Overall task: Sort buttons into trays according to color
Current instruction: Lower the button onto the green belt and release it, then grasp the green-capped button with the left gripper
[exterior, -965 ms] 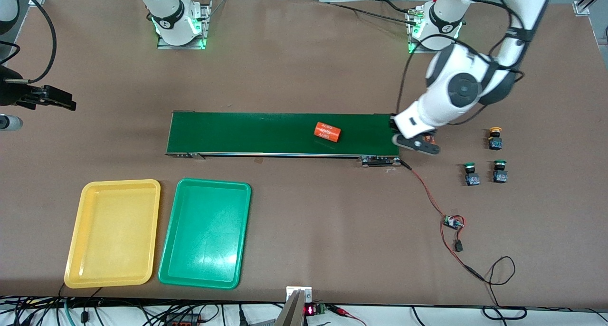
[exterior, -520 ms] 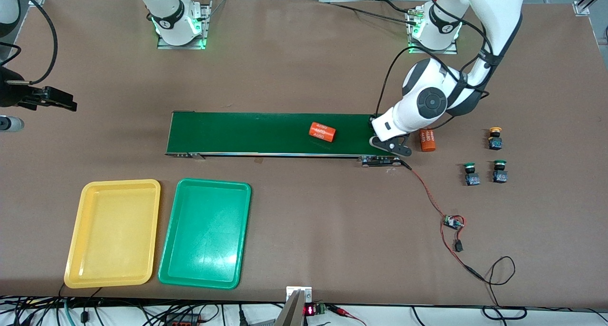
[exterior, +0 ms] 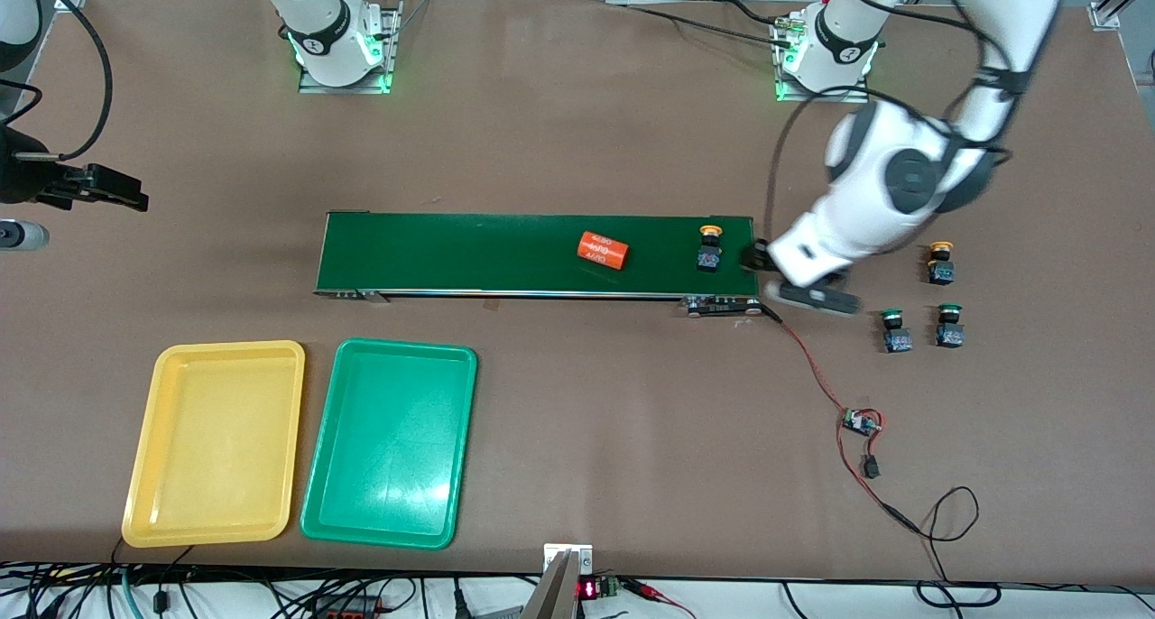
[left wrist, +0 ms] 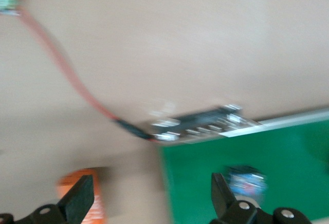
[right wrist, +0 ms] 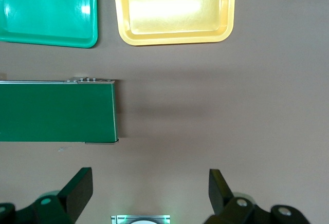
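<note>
Front view: a yellow-capped button (exterior: 710,249) stands on the conveyor belt (exterior: 469,254) at the left arm's end, with an orange cylinder (exterior: 602,249) lying farther along the belt toward the right arm's end. The left pincer (exterior: 809,296) hovers over the bare table (exterior: 577,132) just off the belt's end, and this view does not show how its fingers stand. Another yellow-capped button (exterior: 940,263) and two green-capped buttons (exterior: 894,329) (exterior: 949,324) stand on the table toward the left arm's end, apart from one another. The yellow tray (exterior: 144,475) and green tray (exterior: 456,366) lie side by side nearer the camera at the right arm's end, and both are empty. The right pincer (exterior: 99,189) waits over that end of the table.

Left wrist view: the left pincer (left wrist: 149,198) has its fingers spread wide with nothing between them. A button (left wrist: 247,179) sits on the belt (left wrist: 288,152) beside one finger, and a second orange cylinder (left wrist: 85,196) lies on the table by the other. In my judgement, a low sweep toward the remaining buttons could clip that cylinder or snag the red wire (left wrist: 67,72).

Right wrist view: the right pincer (right wrist: 149,190) is spread apart and empty over bare table, with the belt's end (right wrist: 56,111) and both empty trays (right wrist: 221,34) (right wrist: 90,39) in sight. The cylinder riding the belt may arrive first and be mistaken for a button.
</note>
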Robot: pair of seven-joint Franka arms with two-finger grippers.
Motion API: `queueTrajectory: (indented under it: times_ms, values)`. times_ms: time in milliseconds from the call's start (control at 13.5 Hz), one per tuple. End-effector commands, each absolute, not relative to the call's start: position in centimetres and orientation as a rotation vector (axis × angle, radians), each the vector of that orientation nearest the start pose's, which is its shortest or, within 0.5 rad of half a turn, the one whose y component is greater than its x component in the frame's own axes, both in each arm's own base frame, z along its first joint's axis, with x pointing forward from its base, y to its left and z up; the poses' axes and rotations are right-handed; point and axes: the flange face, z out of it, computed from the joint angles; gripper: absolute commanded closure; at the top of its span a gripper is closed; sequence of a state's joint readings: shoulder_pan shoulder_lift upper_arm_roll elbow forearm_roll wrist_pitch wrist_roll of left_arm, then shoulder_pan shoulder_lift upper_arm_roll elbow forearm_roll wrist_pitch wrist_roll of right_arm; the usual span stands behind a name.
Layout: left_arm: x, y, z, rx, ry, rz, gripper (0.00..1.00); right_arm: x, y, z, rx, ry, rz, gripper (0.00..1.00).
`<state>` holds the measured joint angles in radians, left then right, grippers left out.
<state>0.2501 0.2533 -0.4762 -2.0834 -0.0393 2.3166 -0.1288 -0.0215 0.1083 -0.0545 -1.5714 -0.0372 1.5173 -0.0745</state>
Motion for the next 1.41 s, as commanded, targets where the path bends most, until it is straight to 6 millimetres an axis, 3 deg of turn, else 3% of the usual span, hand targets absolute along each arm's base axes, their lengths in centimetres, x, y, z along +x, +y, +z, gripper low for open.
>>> queueTrajectory:
  times_ms: [0, 148, 223, 371, 445, 742, 891, 1039, 1114, 1188, 1336]
  values:
    - [58.2, -4.8, 31.2, -3.289, -0.103, 0.029, 0.00, 57.4, -4.3, 56.4, -3.150, -0.010, 0.257, 0.00]
    - [59.4, 0.8, 29.4, -3.234, -0.167, 0.034, 0.00, 57.4, -4.4, 56.4, -3.149, -0.008, 0.254, 0.00]
    - [60.5, 2.8, 29.5, -3.183, -0.140, 0.005, 0.00, 57.4, -4.4, 56.4, -3.147, -0.008, 0.256, 0.00]
    - [61.8, 6.3, 28.8, -3.156, -0.185, -0.005, 0.00, 57.3, -4.3, 56.4, -3.146, -0.012, 0.264, 0.00]
    - [62.0, 7.3, 27.4, -3.159, -0.208, 0.021, 0.00, 57.3, -4.2, 56.4, -3.148, -0.015, 0.264, 0.00]
    - [62.7, 7.6, 21.3, -3.198, -0.237, 0.132, 0.00, 57.3, -4.1, 56.4, -3.145, -0.015, 0.263, 0.00]
    - [62.4, 7.5, 19.4, -3.207, -0.241, 0.177, 0.00, 57.3, -4.0, 56.3, -3.144, -0.017, 0.268, 0.00]
    - [62.3, 7.3, 18.8, -3.209, -0.228, 0.193, 0.00, 57.3, -4.0, 56.3, -3.144, -0.015, 0.268, 0.00]
    - [62.2, 7.2, 18.6, -3.209, -0.221, 0.195, 0.13, 57.3, -3.9, 56.3, -3.143, -0.017, 0.268, 0.00]
    - [62.1, 7.2, 18.5, -3.209, -0.223, 0.203, 0.42, 57.3, -3.9, 56.3, -3.143, -0.017, 0.268, 0.00]
    - [61.8, 7.5, 17.4, -3.208, -0.234, 0.228, 0.73, 57.3, -3.9, 56.3, -3.143, -0.017, 0.268, 0.00]
